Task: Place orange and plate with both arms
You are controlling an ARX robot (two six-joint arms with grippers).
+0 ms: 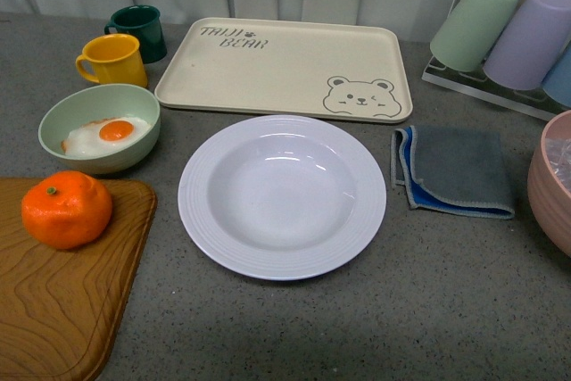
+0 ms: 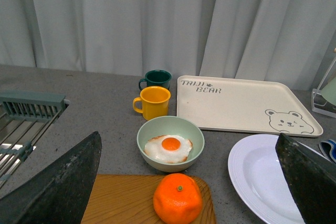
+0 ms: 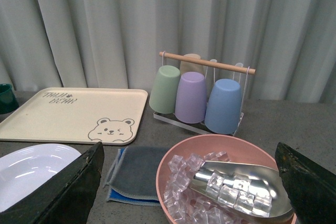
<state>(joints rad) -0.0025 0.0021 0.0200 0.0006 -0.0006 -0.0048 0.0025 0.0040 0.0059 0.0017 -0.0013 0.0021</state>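
One orange [image 1: 67,210] and one plate [image 1: 201,225] are in view. The orange is round, a little flattened, bright and dimpled, with a small green stem dot on top. It sits on the far corner of one wooden board [image 1: 53,301] at the near left of the grey tabletop [image 1: 375,327]. The plate is white, round and deep, with a wide rim marked by faint rings. It lies flat in the middle of the tabletop, near the board's right edge and apart from the orange.

Just behind the orange stands one pale green bowl [image 1: 129,156] with one fried egg [image 1: 105,136] in it. Behind that are two mugs, a yellow mug [image 1: 112,60] and a dark green mug [image 1: 138,31]. One cream tray [image 1: 285,69] with a bear drawing lies behind the plate. One grey and blue cloth [image 1: 455,171] lies to the right of the plate. One pink bowl [image 3: 178,166] further right holds ice cubes [image 3: 181,192] and one metal scoop [image 3: 247,182]. One rack [image 3: 207,62] carries three upturned cups: green, purple and blue. A fourth pale cup may stand behind them, but it is mostly hidden.

The left pincer [image 2: 188,145] is spread wide, and the orange and the green bowl show between its dark fingers [image 2: 63,182]. The right pincer [image 3: 189,148] is also spread wide, above the cloth and the pink bowl.
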